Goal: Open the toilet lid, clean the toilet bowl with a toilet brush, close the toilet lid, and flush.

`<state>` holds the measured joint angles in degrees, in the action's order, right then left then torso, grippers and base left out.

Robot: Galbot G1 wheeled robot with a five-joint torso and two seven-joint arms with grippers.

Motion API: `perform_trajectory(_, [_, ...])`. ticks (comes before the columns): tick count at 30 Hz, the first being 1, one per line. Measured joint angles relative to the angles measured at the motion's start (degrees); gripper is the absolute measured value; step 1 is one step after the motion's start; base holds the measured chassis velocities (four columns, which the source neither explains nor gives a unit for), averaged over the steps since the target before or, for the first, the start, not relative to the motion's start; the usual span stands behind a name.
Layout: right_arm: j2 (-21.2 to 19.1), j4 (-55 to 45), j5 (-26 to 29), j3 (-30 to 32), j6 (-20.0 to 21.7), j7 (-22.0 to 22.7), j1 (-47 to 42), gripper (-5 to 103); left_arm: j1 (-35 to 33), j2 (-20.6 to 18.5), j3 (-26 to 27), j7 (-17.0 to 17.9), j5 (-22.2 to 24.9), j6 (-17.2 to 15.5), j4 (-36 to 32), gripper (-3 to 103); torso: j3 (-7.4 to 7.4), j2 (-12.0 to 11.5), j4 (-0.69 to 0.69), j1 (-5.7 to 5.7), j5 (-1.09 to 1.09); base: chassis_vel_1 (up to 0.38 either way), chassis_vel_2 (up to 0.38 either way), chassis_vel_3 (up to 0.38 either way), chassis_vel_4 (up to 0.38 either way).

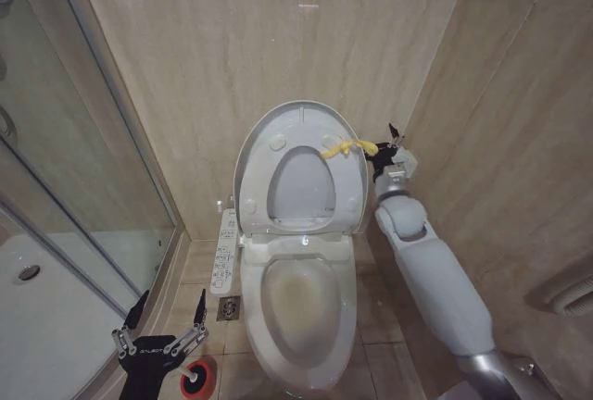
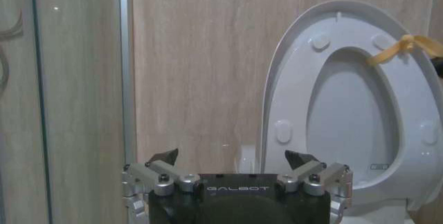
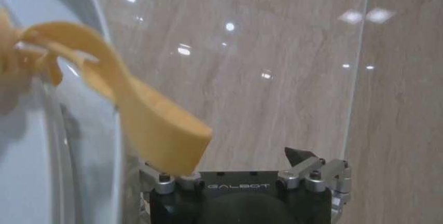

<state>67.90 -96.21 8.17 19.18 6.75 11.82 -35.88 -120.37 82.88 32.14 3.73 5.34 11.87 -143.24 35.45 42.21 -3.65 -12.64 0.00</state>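
With the lid already up against the wall, step one looks done — brushing, closing and flushing remain.

The right gripper hangs beside the lid's upper rim, its fingers spread, the yellow strap dangling loose just in front of them (not pinched, as the right wrist view shows it). The bowl lies exposed below, a yellowish stain inside, so scrubbing has not visibly begun. Low by the shower glass, the left gripper hovers with fingers spread and empty — just above the brush in its red holder on the floor, untouched beside the bowl.
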Motion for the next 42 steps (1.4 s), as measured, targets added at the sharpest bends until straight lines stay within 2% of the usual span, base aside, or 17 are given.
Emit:
perform_trajectory(1, [0.0,0.0,0.0,0.0,0.0,0.0,0.0,100,0.0,0.0,0.0,0.0,0.0,0.0,0.0,100,0.0,0.0,0.0,0.0,0.0,0.0,0.0,0.0,0.0])
perform_trajectory(6, [-3.14,-12.81,8.74,4.0,4.65,-1.23,-10.64,100,0.0,0.0,0.0,0.0,0.0,0.0,0.0,100,-0.01,0.0,-0.04,0.0,0.0,0.0,0.0,0.0,0.0])
perform_trajectory(7, [-3.14,-12.81,8.74,4.0,4.65,-1.23,-10.64,100,0.0,0.0,0.0,0.0,0.0,0.0,0.0,100,-0.01,0.0,-0.04,0.0,0.0,0.0,0.0,0.0,0.0])
perform_trajectory(10, [-4.47,-21.2,14.22,5.82,7.19,-2.14,-21.48,100,0.0,0.01,0.0,0.0,0.0,0.0,0.0,100,-0.01,0.0,-0.02,0.01,0.01,0.0,0.0,0.0,0.0])
perform_trajectory(13, [-4.41,-25.0,15.57,6.5,8.07,-2.32,-26.67,100,0.0,-0.01,0.0,-0.01,0.0,0.0,0.0,100,-0.02,0.01,-0.02,0.02,-0.01,0.0,0.0,0.0,0.0])
perform_trajectory(16, [-3.82,-27.95,15.66,6.83,8.82,-1.55,-30.48,100,0.0,0.0,0.0,0.0,0.0,0.0,0.0,100,-0.01,0.0,-0.02,0.01,0.0,0.0,0.0,0.0,0.0])
perform_trajectory(19, [-2.68,-29.97,14.82,8.52,9.84,2.23,-31.1,100,0.0,0.0,0.0,0.0,0.0,0.0,0.0,100,-0.01,0.01,0.01,0.01,-0.01,0.0,0.0,0.0,0.0])
perform_trajectory(24, [-0.95,-30.85,12.63,11.92,10.68,3.75,-32.26,100,0.0,0.01,0.0,0.0,0.0,0.0,0.0,100,-0.01,0.01,0.01,0.0,-0.02,0.0,0.0,0.0,0.0])
perform_trajectory(28, [0.12,-29.68,11.3,15.71,10.19,2.86,-37.16,100,0.0,0.0,-0.01,0.0,0.0,0.0,0.0,100,0.0,0.01,-0.02,0.0,0.0,0.0,0.0,0.0,0.0])
perform_trajectory(34, [1.37,-29.21,12.47,19.13,8.92,1.26,-42.07,100,0.0,0.01,0.0,0.0,0.0,0.0,0.0,100,-0.01,0.01,-0.03,0.0,0.0,0.0,0.0,0.0,0.0])
perform_trajectory(37, [1.65,-30.35,14.09,18.26,9.18,1.14,-43.16,100,0.0,0.01,0.0,0.0,0.0,0.0,0.0,100,-0.01,0.0,-0.02,0.0,0.0,0.0,0.0,0.0,0.0])
perform_trajectory(39, [2.32,-31.94,14.21,16.91,9.24,0.22,-44.57,100,0.0,0.01,0.0,0.0,0.0,0.0,0.0,100,-0.01,0.0,0.04,0.0,-0.01,0.0,0.0,0.0,0.0])
perform_trajectory(42, [4.15,-34.72,13.33,16.72,8.73,-0.83,-47.7,100,0.0,0.0,0.0,0.0,0.0,0.0,0.0,100,0.0,0.0,-0.02,0.0,-0.02,0.0,0.0,0.0,0.0])
